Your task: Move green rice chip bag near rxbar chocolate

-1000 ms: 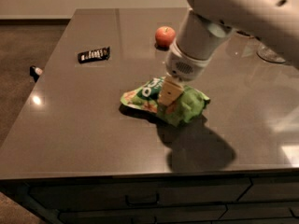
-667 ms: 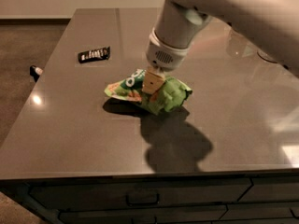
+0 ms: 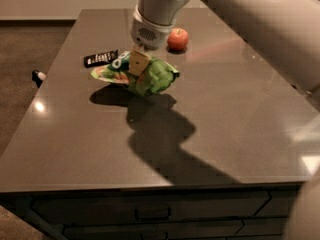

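Observation:
The green rice chip bag is crumpled and hangs a little above the dark table, its shadow below it. My gripper comes down from above and is shut on the bag's middle. The rxbar chocolate, a small flat black wrapper, lies on the table just behind the bag's left tip, close to it.
A red apple sits on the table behind and right of the gripper. My white arm crosses the upper right. A small dark object lies on the floor off the table's left edge. Drawers run below the front edge.
My gripper has carried the green bag left and toward the back of the table, bringing it next to the black bar. The bag is now off the surface.

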`<state>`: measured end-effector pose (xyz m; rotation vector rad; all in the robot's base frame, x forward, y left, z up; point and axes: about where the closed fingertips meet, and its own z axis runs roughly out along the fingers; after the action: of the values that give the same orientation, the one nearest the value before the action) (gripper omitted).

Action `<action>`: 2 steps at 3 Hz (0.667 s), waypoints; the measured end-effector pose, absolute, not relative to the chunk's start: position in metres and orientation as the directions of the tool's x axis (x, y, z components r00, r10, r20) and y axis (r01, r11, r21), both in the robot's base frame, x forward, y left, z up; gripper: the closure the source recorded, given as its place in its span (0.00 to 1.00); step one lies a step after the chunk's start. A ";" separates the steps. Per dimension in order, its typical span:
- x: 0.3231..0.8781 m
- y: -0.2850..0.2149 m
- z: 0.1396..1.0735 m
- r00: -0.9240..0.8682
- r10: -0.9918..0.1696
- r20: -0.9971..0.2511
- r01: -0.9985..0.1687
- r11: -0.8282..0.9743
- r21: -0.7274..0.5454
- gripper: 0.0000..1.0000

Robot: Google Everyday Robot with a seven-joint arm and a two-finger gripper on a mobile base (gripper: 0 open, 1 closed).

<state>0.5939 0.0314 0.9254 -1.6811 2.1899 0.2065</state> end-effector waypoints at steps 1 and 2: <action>0.628 0.044 0.933 -0.210 -0.885 -0.415 -0.950 0.285 -0.129 1.00; 0.659 0.053 0.935 -0.190 -0.871 -0.454 -0.945 0.288 -0.155 0.82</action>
<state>0.6586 0.0526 0.9353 -1.6238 2.1063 0.2180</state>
